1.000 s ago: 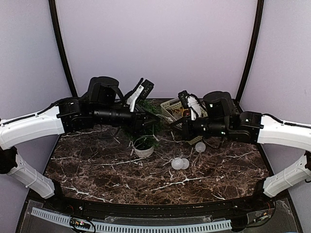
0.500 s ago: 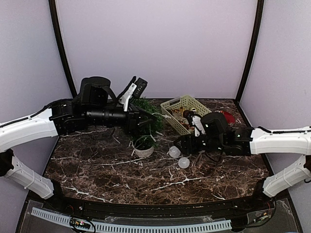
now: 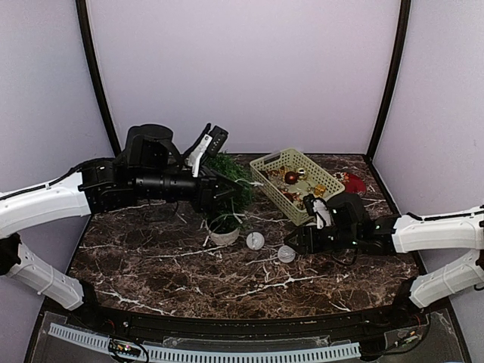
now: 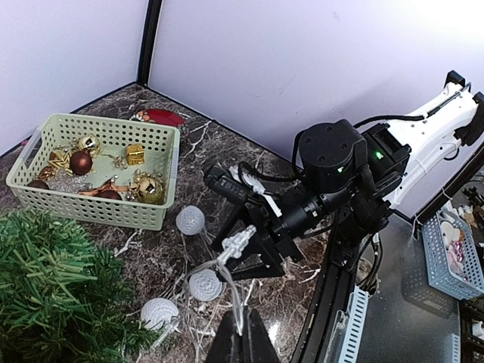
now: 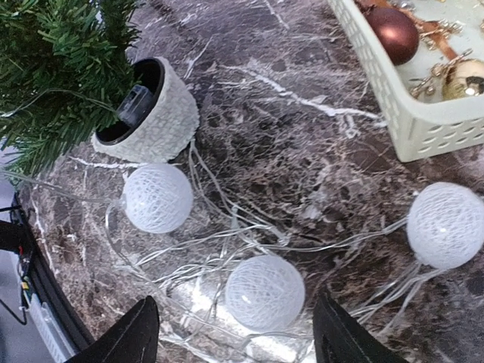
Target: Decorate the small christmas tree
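- Right arm has pulled back from the far side by the basket [image 3: 274, 198] to the near right and now sits low over the table [image 3: 151, 265]. The basket, partly hidden under it a second ago, is mostly in view.
- One light ball has shifted left towards the tree since then.
- right gripper [image 5: 234, 318]: jaws were shut a second ago, now wide and holding nothing, straddling the middle ball just below them.
- left gripper [image 4: 242, 340]: jaws closed, apparently pinching the clear wire [image 4: 236, 299] of the light string, which runs up out of the fingertips.
- small christmas tree [image 3: 227, 178] stands centre-left, just left of the basket, in its white pot [image 3: 224, 231]. The left arm reaches over it from the left.
- Wire lies in loose tangled loops on the table between pot and balls, some strands touching the pot's base.
- Risk 1: left arm lifts or drapes the wire and a loop catches the pot, so the tree gets dragged or tipped. The pot looks light.
- Risk 2: right jaws close on a round ball, it squirts out or rolls, and the string goes taut against the left grip.
- Risk 3: a loop hooks a right finger as it descends, so any retreat yanks the whole string.
- Can't tell whether any wire is on the branches yet. Foliage hides it.
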Robot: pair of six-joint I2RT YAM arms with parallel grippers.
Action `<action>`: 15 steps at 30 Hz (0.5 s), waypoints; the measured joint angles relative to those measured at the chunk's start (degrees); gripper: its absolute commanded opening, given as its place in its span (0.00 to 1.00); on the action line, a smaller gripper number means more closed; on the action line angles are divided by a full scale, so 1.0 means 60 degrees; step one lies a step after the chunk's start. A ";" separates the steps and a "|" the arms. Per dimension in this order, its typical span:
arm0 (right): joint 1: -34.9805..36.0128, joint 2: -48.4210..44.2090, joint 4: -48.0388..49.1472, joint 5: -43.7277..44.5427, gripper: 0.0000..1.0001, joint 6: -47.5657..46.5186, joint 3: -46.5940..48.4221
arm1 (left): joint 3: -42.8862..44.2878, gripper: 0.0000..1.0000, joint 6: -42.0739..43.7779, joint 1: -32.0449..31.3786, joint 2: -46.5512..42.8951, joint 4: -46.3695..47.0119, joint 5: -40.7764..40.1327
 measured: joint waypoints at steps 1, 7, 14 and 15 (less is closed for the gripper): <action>0.0004 0.0066 0.0138 -0.0215 0.60 0.0000 -0.0040 | -0.0025 0.00 -0.0018 0.0000 -0.0007 0.0011 -0.0047; 0.0102 0.0353 0.0426 -0.0914 0.65 -0.0058 -0.0102 | -0.0135 0.00 -0.0142 0.0000 -0.0171 0.0087 -0.0113; 0.0761 0.0270 0.0448 -0.0965 0.74 -0.0729 0.0484 | -0.0135 0.00 -0.0197 0.0000 -0.0379 0.0084 -0.0106; 0.0801 0.0270 0.0583 -0.0965 0.74 -0.0776 0.0579 | -0.0135 0.00 -0.0208 0.0000 -0.0419 0.0080 -0.0102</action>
